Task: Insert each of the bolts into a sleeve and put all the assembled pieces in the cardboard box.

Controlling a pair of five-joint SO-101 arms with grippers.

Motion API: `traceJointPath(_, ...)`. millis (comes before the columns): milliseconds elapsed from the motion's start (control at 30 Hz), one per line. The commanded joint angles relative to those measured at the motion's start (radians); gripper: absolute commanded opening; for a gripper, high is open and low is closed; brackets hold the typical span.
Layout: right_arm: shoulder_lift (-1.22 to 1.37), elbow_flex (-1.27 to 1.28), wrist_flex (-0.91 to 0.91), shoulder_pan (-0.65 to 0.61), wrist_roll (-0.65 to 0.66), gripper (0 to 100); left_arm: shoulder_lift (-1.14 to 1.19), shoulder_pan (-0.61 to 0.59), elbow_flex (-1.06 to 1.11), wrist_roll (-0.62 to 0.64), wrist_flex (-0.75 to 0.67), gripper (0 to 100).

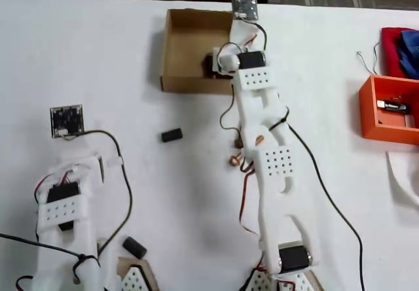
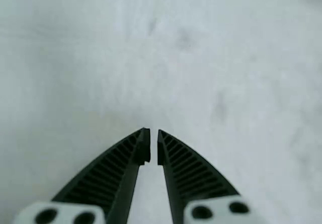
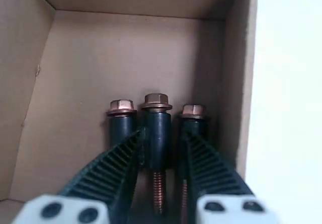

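1. The step in hand seems to be the placing: the right claw (image 3: 164,134) is inside the cardboard box (image 1: 190,26), around the middle piece (image 3: 157,126) of three. I cannot tell if it clamps it.
2. Next it must release, then rise straight without hitting the neighbours; a loose sleeve (image 1: 171,135) waits on the table (image 1: 98,55).
3. The left claw (image 2: 153,146) is together.
4. The piece has a copper hexagon head, a black sleeve and bare thread below.

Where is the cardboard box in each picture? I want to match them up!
High view: the cardboard box sits at the top middle, with the right arm ending inside it.
Left wrist view: this one looks at white table past the left pincer.
Right wrist view: the box's brown walls surround three bolts in sleeves.
Shared landmark: the white table, beside the box.
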Motion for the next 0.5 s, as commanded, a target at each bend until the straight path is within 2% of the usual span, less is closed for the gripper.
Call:
traceJointPath(0,-0.021,-0.012,-0.016,0.010,0.000,8.7,-0.008,-0.002,-0.002,-0.006,-0.017,6)
traceJointPath(233,-0.070,-0.069,0.039,0.010,0.000,8.7,-0.008,-0.002,-0.002,-0.008,-0.017,6)
traceJointPath(467,-0.209,-0.247,0.252,0.018,0.002,8.7,-0.008,-0.002,-0.002,-0.008,-0.017,6)
